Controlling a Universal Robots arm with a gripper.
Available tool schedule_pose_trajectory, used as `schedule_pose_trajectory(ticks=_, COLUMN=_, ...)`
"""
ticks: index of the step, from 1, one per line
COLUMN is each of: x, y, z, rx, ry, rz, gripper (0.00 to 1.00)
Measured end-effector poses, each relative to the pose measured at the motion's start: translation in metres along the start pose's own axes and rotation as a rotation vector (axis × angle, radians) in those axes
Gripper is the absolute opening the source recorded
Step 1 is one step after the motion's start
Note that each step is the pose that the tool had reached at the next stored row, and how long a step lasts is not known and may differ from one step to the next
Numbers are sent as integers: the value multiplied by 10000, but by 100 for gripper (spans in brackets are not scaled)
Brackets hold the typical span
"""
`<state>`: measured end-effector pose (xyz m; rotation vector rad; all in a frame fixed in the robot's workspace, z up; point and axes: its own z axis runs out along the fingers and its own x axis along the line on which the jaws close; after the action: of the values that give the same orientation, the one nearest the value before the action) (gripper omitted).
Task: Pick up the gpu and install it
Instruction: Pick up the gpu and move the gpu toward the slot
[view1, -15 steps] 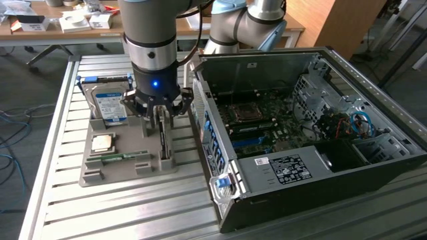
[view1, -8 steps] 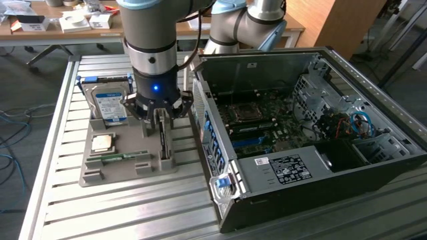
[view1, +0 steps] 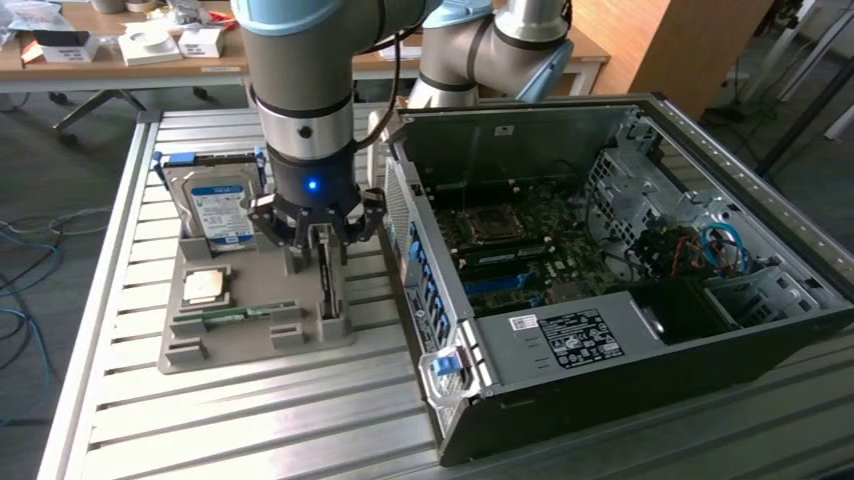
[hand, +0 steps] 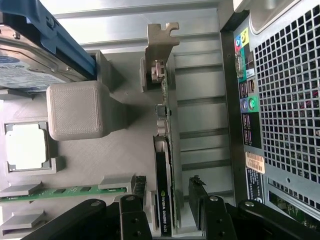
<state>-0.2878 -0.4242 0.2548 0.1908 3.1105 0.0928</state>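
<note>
At nine o'clock from the open computer case (view1: 627, 250) in the exterior view, the gpu (view1: 328, 290) stands on edge in a slot of the grey holder tray (view1: 254, 345) on the table (view1: 240, 420). The gripper (view1: 318, 238) hangs directly over it, its fingers apart, one on each side of the card, not clamped.

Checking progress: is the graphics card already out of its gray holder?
No, the graphics card stands on edge in the gray holder, with the open gripper astride it.
</note>
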Motion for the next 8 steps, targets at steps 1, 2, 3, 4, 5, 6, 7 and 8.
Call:
schedule_pose_trajectory(ticks=1, x=0, y=0, z=0, rx=1, ry=1, rz=0, gripper=47)
schedule_pose_trajectory(ticks=2, x=0, y=0, z=1, rx=1, ry=1, rz=1, gripper=47)
schedule_pose_trajectory(ticks=3, x=4, y=3, z=4, rx=-1, ry=-2, rz=3, gripper=47)
schedule_pose_trajectory(ticks=4, x=7, y=7, z=8, rx=-1, ry=-2, rz=2, gripper=47)
schedule_pose_trajectory(ticks=5, x=11, y=11, z=11, rx=-2, ry=-2, rz=1, gripper=47)
schedule_pose_trajectory(ticks=6, x=16, y=17, z=15, rx=-2, ry=-2, rz=0, gripper=47)
schedule_pose_trajectory(ticks=7, x=21, y=23, z=18, rx=-2, ry=-2, rz=0, gripper=47)
schedule_pose_trajectory(ticks=8, x=25, y=29, z=20, rx=-2, ry=-1, rz=0, gripper=47)
